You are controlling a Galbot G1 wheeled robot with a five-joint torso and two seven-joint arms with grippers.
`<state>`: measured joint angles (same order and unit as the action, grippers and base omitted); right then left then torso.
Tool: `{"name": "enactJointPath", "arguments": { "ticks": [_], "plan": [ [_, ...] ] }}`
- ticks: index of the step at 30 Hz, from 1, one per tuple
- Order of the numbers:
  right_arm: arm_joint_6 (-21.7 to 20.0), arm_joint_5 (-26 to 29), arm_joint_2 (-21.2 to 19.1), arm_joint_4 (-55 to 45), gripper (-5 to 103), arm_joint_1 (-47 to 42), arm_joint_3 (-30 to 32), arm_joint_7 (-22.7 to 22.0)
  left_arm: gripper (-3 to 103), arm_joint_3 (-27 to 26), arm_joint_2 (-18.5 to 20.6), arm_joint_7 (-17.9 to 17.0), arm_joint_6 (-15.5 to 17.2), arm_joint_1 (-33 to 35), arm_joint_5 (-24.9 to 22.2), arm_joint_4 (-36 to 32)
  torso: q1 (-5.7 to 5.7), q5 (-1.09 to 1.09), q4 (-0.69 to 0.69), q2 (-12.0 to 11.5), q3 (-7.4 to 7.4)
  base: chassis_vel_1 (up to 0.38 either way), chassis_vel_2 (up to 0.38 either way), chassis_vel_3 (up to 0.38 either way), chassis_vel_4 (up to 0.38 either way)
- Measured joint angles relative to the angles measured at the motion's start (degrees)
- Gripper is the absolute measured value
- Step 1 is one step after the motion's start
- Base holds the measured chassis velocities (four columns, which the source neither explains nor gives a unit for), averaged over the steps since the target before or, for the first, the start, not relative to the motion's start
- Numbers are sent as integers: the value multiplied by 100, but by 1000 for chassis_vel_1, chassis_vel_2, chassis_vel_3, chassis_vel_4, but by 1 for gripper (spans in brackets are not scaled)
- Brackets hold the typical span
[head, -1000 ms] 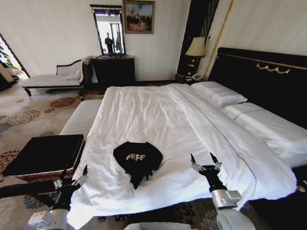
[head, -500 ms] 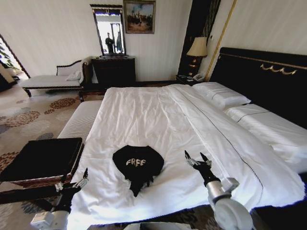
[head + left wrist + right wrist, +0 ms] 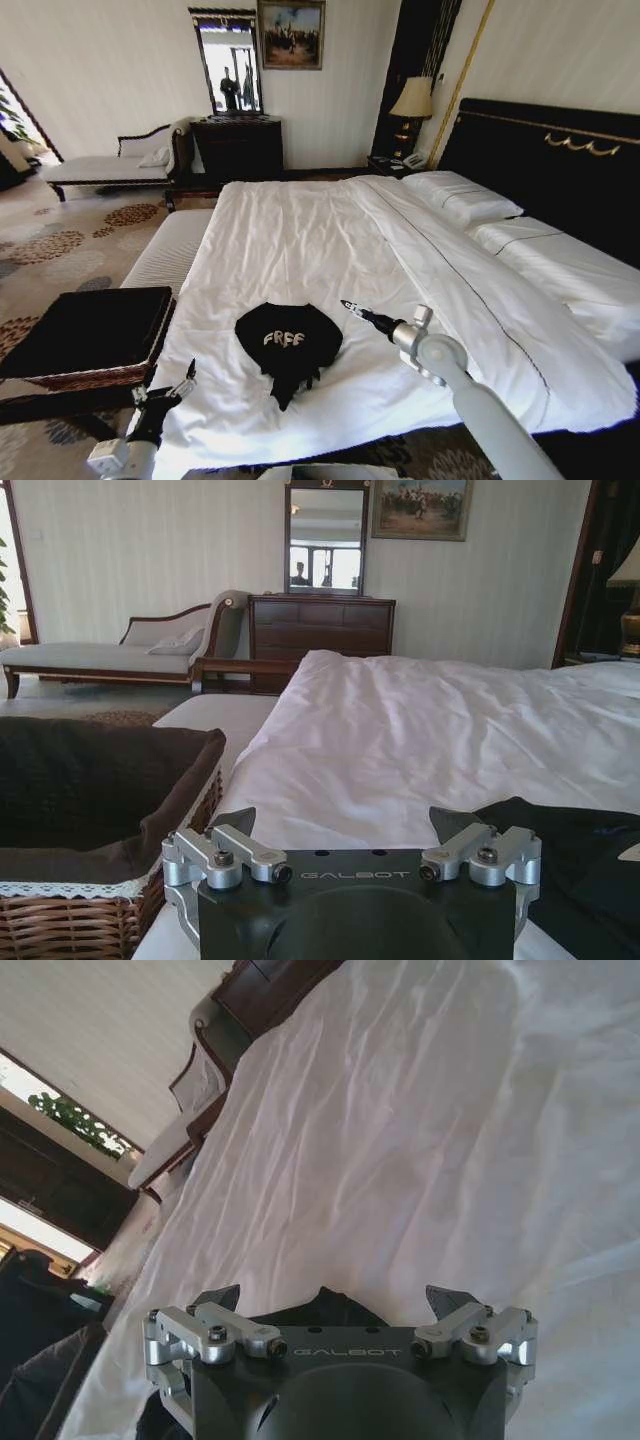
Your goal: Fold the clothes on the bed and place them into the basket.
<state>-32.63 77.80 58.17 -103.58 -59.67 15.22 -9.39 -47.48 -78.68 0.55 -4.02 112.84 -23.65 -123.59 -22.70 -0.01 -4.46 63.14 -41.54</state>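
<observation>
Black and silver, the right gripper (image 3: 347, 304) had swung in from the lower right to the middle of the head view, fingers spread wide and empty, just beside the black T-shirt (image 3: 288, 341) bunched on the white bed (image 3: 300, 230). The left gripper (image 3: 172, 379) hung at lower left, also wide. It looked like an approach for the first grasp; the wicker basket (image 3: 95, 330) waited at left.
</observation>
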Motion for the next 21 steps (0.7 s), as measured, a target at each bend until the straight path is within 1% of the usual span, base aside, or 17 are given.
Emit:
{"name": "enactJointPath", "arguments": {
  "ticks": [2,3,4,9,12,14,15,16,17,19,21],
  "plan": [
    [-16,-34,12,82,100,50,-43,13,99,4,-5,-1,6,-7,7,1,0,1,0,0,0,0,0,0,0],
    [-67,-277,61,536,100,282,-233,156,99,6,-16,-13,16,-25,29,18,0,0,-1,0,0,0,0,0,0],
    [-84,-379,92,807,100,407,-340,228,99,6,-22,-17,23,-31,38,33,0,0,-2,0,0,0,0,0,0],
    [-145,-483,229,1547,100,749,-592,429,99,-7,-43,-28,32,-10,63,42,0,0,0,0,0,0,0,0,0],
    [-176,-488,299,1670,100,802,-659,506,99,-23,-49,-34,34,2,84,41,0,0,-1,0,0,0,0,0,0],
    [-192,-508,433,1768,100,839,-701,541,99,-36,-52,-39,36,3,97,40,0,0,-2,1,1,0,0,0,0],
    [-203,-512,523,1820,103,858,-712,550,99,-40,-53,-43,40,1,101,40,0,1,0,1,1,0,0,0,0],
    [-203,-512,523,1820,103,858,-712,550,99,-40,-53,-43,40,1,101,40,0,1,0,1,1,0,0,0,0],
    [-209,-514,587,1852,100,869,-718,554,99,-41,-54,-49,49,-1,105,33,0,0,1,1,1,0,0,0,0],
    [-226,-526,656,1903,91,903,-766,575,99,-45,-49,-60,70,-12,111,10,0,-1,0,0,1,0,0,0,0],
    [-230,-531,667,1913,91,913,-781,582,99,-48,-47,-62,75,-13,111,6,0,-1,-1,1,1,0,0,0,0]
  ]
}}
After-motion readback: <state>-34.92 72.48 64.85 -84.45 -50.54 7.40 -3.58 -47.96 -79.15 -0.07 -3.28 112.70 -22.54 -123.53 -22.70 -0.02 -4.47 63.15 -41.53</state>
